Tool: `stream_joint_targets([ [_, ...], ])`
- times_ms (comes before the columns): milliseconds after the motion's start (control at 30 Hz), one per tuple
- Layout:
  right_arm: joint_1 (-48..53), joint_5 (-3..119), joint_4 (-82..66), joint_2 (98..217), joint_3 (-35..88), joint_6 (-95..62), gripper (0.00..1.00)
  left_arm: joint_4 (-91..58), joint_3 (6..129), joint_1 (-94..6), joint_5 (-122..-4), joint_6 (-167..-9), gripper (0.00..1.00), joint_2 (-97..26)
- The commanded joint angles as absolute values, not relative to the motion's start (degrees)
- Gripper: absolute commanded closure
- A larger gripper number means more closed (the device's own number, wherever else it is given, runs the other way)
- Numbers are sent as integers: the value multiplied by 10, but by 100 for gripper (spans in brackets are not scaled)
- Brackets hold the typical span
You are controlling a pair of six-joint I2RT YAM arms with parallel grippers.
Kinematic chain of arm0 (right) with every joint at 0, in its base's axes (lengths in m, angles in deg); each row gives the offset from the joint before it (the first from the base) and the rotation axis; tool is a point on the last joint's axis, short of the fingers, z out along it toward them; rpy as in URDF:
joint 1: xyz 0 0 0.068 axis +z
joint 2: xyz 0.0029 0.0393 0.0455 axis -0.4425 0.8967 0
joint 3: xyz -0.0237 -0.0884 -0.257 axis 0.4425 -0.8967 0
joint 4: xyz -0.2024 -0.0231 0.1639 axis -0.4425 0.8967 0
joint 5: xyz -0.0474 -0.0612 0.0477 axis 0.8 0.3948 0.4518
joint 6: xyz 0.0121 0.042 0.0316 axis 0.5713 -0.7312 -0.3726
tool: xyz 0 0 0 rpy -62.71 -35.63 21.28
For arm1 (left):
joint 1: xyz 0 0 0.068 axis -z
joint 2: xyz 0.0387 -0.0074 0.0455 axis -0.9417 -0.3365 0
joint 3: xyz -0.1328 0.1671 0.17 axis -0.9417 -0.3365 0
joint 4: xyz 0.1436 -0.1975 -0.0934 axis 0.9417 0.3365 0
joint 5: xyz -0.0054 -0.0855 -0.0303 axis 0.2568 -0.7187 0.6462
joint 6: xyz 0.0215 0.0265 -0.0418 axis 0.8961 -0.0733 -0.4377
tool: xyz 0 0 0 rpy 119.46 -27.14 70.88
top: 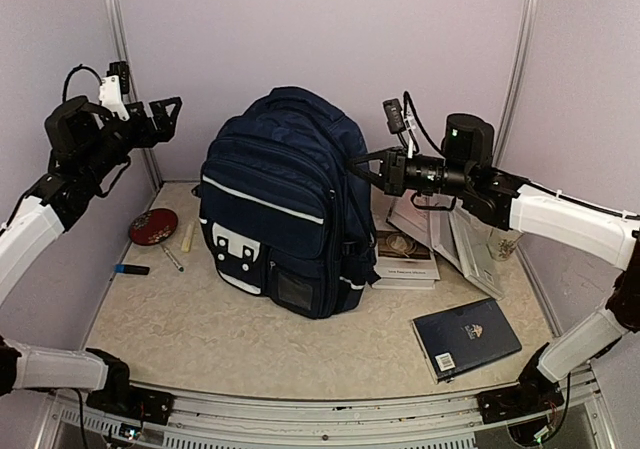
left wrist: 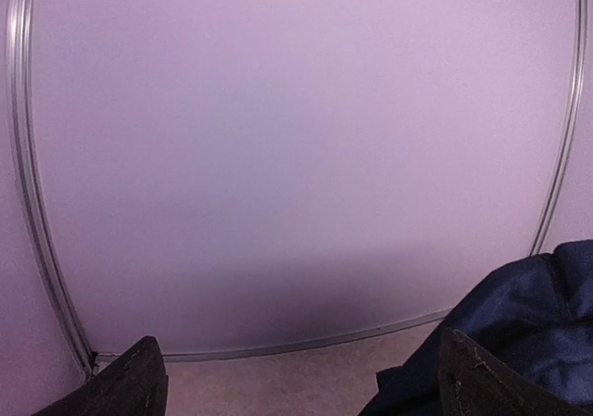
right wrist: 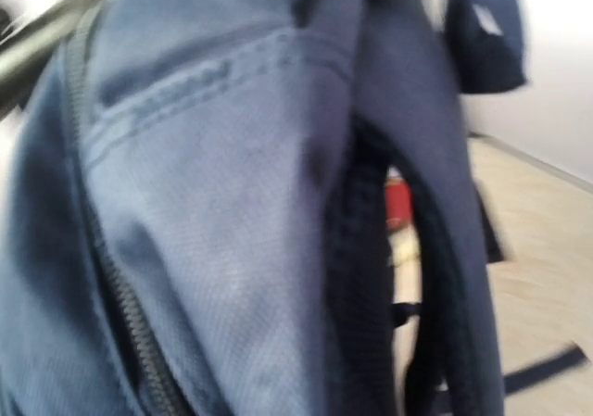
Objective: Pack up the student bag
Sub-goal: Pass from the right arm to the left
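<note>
Your big dark navy cloth backpack (top: 280,199) stands upright on the pale table (top: 200,319). Your right gripper (top: 372,166) is pinched shut against its side. Your left gripper (top: 165,114) hangs wide open and empty. I think you are opening it up, so next bring the empty one to its top.

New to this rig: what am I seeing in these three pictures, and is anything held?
Two robot arms with two-finger grippers stand at a table. The wide picture is shot from above; the other two come from cameras on the wrists. A large dark navy fabric backpack stands upright mid-table. Beside it lie a flat navy hardcover book, white booklets and a round red disc. The left gripper is open and empty. The right gripper is shut at the backpack's side; whether it pinches fabric is unclear.
</note>
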State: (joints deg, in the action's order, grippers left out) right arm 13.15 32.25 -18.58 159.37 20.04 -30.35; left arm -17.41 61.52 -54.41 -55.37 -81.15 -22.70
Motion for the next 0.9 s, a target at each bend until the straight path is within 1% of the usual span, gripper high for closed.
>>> stream_joint_targets([
  [0,90,435,-236,1613,149,-457,100,-152,602,-552,-553,-817,1,-197],
  [100,89,478,-282,1613,118,-498,100,-154,572,-541,-637,-808,1,-173],
  [133,89,491,-289,1613,112,-511,100,-154,561,-522,-662,-804,1,-167],
  [200,89,505,-313,1612,99,-539,100,-143,534,-461,-673,-781,2,-160],
  [267,91,495,-347,1614,89,-569,100,-115,511,-374,-642,-724,3,-171],
  [367,108,480,-361,1621,99,-594,100,-97,483,-244,-569,-677,5,-204],
  [467,130,491,-362,1620,111,-589,100,-125,459,-149,-533,-656,2,-234],
  [567,148,512,-353,1613,120,-573,100,-164,438,-123,-535,-656,1,-258],
  [767,173,526,-378,1591,114,-577,100,-144,445,-95,-496,-627,1,-312],
  [867,183,534,-386,1586,114,-590,100,-162,454,-80,-497,-630,1,-330],
])
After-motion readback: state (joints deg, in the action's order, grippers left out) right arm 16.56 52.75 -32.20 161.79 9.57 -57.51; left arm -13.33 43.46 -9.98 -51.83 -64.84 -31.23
